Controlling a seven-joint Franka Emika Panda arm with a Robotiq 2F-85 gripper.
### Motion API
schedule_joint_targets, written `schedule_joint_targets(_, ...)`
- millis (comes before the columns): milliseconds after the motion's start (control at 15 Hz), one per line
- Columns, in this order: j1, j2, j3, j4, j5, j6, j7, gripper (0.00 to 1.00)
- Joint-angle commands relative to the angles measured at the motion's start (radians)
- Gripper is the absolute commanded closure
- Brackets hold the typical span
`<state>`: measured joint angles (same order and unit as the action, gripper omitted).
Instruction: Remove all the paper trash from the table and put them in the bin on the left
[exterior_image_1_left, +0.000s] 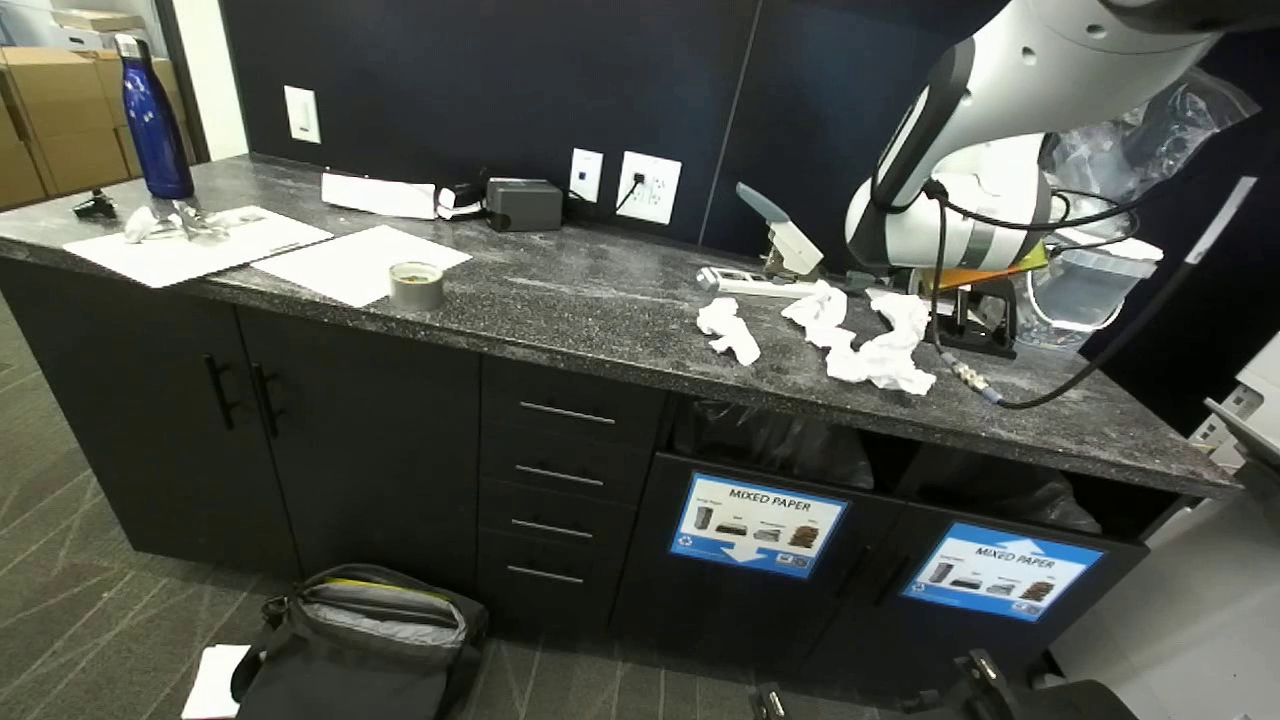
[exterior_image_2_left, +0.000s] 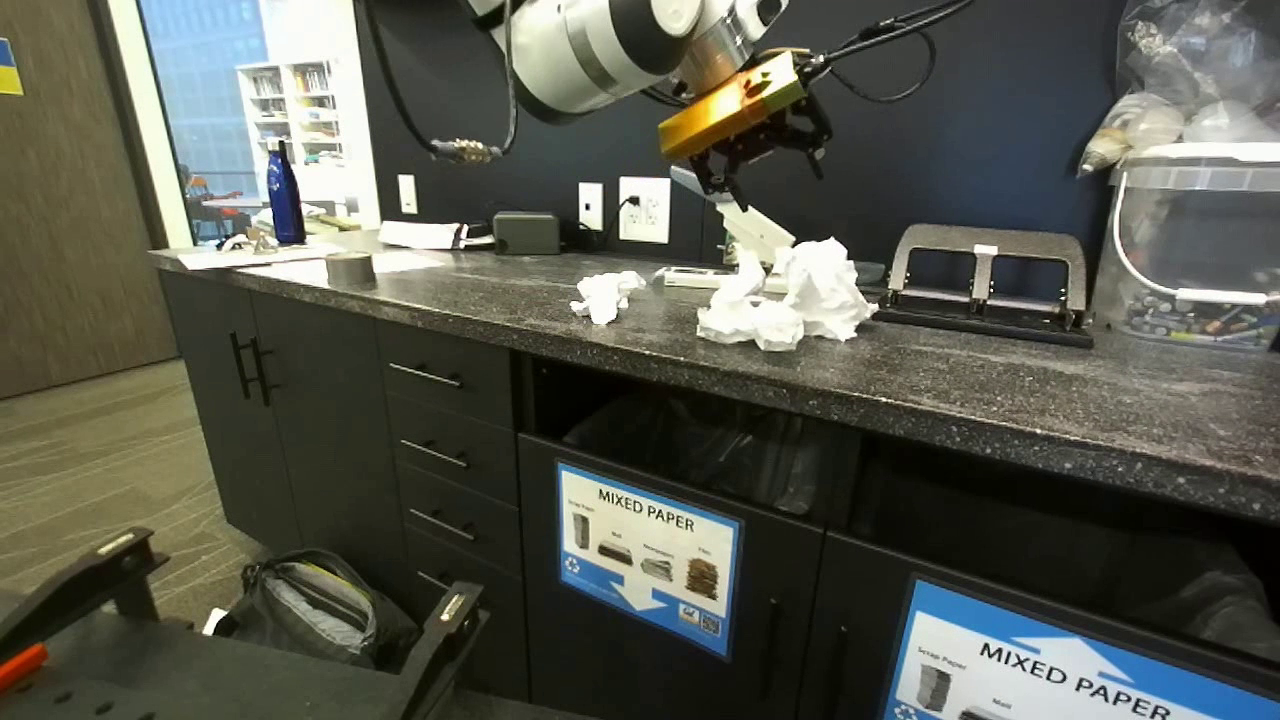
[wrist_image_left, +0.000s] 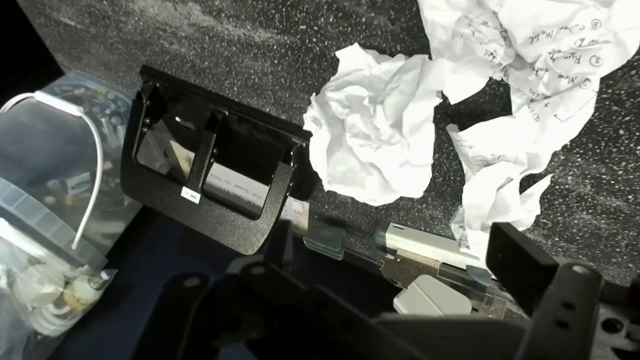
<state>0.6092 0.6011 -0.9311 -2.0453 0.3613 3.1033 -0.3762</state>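
Observation:
Several crumpled white paper scraps lie on the dark speckled table (exterior_image_1_left: 560, 290). In an exterior view a small scrap (exterior_image_2_left: 607, 297) lies a little apart to the left of a bunched group (exterior_image_2_left: 825, 292). The wrist view shows a round crumpled scrap (wrist_image_left: 375, 125) beside a longer one with handwriting (wrist_image_left: 565, 55). My gripper (exterior_image_2_left: 778, 180) hangs tilted in the air above the group and a stapler. Its fingers stand wide apart, with nothing held between them. Below the counter is the left bin (exterior_image_1_left: 720, 610), a dark cabinet with an open slot and a Mixed Paper label.
A long-arm stapler (exterior_image_1_left: 790, 245) stands raised behind the scraps. A black hole punch (exterior_image_2_left: 985, 285) and a clear tub (exterior_image_2_left: 1190, 240) are to their right. A tape roll (exterior_image_1_left: 416, 288), flat sheets (exterior_image_1_left: 200, 245) and a blue bottle (exterior_image_1_left: 155, 125) occupy the left end.

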Motion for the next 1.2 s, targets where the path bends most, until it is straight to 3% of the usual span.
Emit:
schedule_joint_targets(0,-0.164,-0.075,0.123,0.108,-0.243,-0.142,0.117,0.00)
schedule_joint_targets(200,-0.388,-0.117,0.343,0.194,-0.360,-0.241,0.156,0.00)
schedule_joint_targets(267,-0.398,-0.081,0.352,0.227,-0.230,-0.276,0.057,0.00)
schedule_joint_targets(333,-0.453,-0.076,0.401,0.251,-0.214,-0.305,0.045,0.00)
schedule_joint_targets(400,-0.576,-0.092,0.520,0.268,-0.325,-0.326,0.121,0.00)
schedule_joint_targets(600,-0.727,-0.043,0.669,0.340,-0.326,-0.394,0.106,0.00)
schedule_joint_targets(867,-0.823,0.019,0.766,0.408,-0.333,-0.430,0.112,0.00)
schedule_joint_targets(1133,-0.845,0.094,0.784,0.484,-0.363,-0.400,0.115,0.00)
